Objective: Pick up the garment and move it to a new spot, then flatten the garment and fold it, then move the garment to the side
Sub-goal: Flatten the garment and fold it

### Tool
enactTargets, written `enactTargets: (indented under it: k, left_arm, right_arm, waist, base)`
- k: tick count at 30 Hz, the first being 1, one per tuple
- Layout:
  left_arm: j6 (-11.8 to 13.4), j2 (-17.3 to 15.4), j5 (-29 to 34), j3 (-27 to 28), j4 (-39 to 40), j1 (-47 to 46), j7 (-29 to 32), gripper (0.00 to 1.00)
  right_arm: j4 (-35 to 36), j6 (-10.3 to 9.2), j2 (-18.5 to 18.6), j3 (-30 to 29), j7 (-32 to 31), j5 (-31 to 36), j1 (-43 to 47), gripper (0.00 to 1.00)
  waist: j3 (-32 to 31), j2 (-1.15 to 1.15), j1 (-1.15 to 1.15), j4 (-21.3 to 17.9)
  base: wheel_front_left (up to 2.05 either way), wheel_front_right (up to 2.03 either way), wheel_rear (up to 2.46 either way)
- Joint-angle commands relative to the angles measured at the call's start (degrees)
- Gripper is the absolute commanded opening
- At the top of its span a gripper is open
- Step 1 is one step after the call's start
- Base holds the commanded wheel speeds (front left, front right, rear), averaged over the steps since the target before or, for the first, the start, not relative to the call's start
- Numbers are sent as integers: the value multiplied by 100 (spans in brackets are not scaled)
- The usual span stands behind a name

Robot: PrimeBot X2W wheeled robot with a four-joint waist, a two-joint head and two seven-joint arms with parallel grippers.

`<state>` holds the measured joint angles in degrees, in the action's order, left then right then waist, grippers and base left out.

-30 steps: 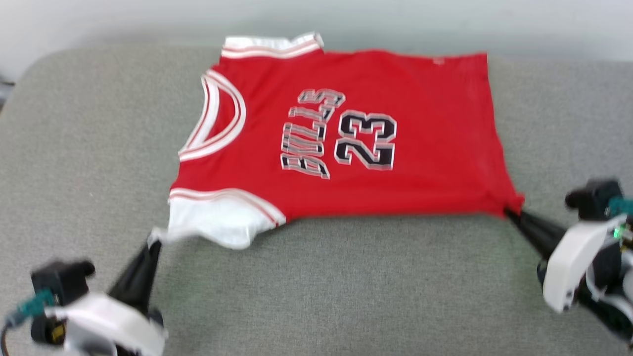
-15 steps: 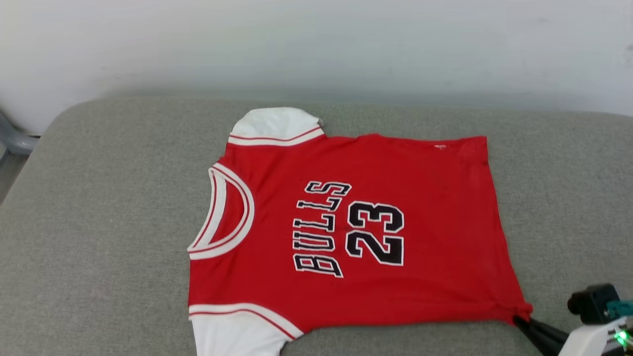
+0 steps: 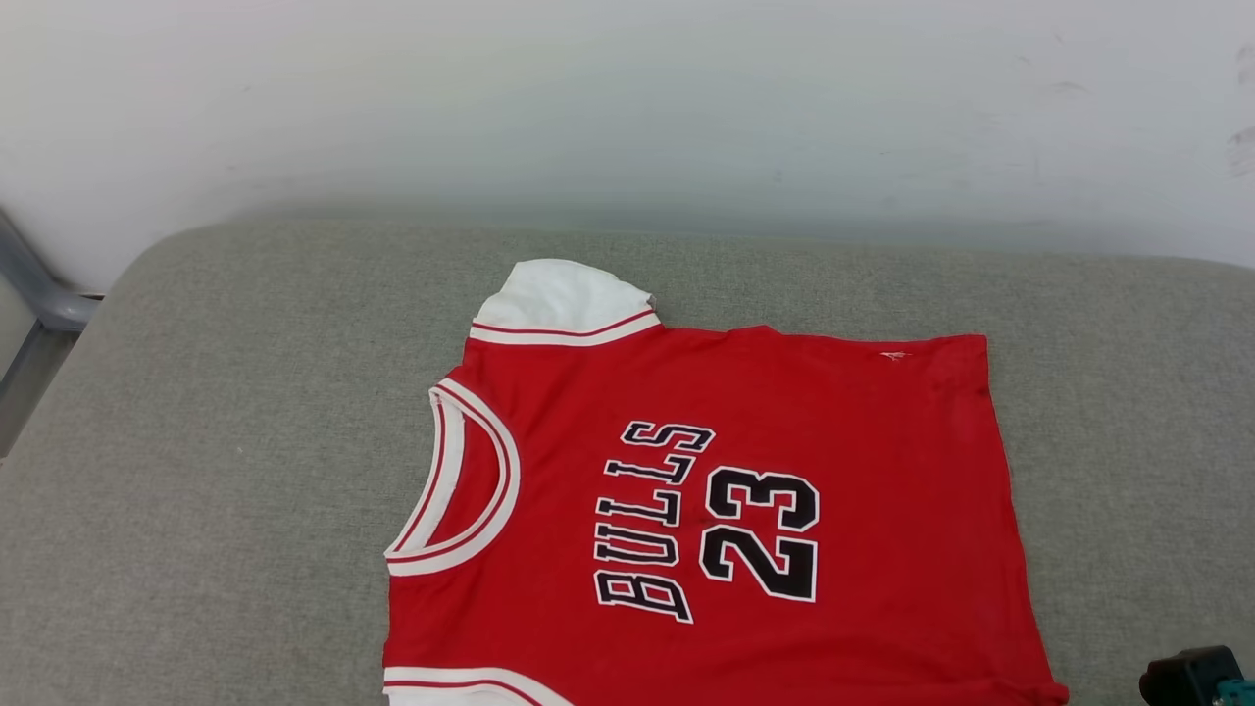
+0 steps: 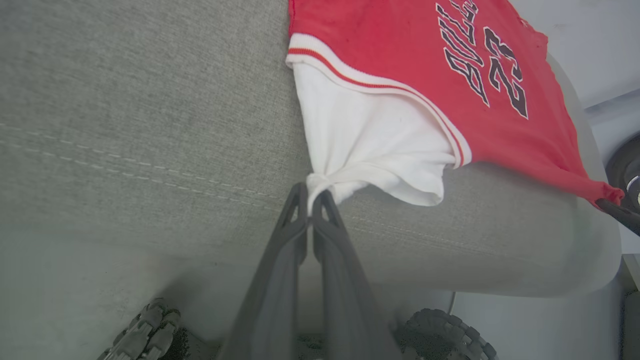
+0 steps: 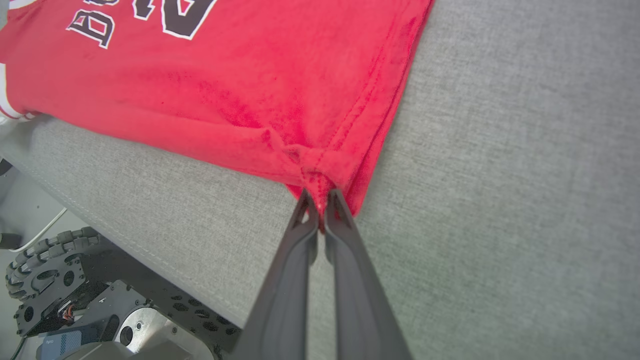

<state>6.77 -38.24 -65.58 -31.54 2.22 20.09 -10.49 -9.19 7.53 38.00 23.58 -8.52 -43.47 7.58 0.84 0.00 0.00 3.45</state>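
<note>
Garment: you have the garment (image 3: 745, 490) lying front-up on the grey cushion (image 3: 245, 441), collar toward the robot's left, hem toward its right, near edge close to the cushion's front.
Left gripper: the left gripper (image 4: 312, 197) is pressed together, pinching the edge of the near white sleeve (image 4: 360, 145).
Right gripper: the right gripper (image 5: 320, 200) is pinching the near hem corner (image 5: 320, 170), where the cloth bunches at the tips.
Done, as you can judge: the shirt is placed and spread almost flat.
Left for you: smoothing the two puckered corners, every fold, then the move aside.
</note>
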Motion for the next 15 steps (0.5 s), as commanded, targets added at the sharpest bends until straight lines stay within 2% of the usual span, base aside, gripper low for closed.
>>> enactTargets:
  k: [1,10,15]
  left_arm:
    - [4,-26,60,16,20,-42,-48,0]
    - [62,-284,478,313,107,-761,-176,0]
    - [-6,-477,640,429,131,-1296,-33,0]
  right_arm:
    - [35,-8,-43,-44,15,42,52,0]
    - [141,-8,-359,-340,89,114,-228,0]
    - [161,-8,-421,-319,88,135,-485,0]
  waist:
    - [-3,0,0,-14]
    - [36,0,0,-175]
    - [172,0,0,-323]
  base:
    - [0,0,0]
    - [0,0,0]
    - [0,0,0]
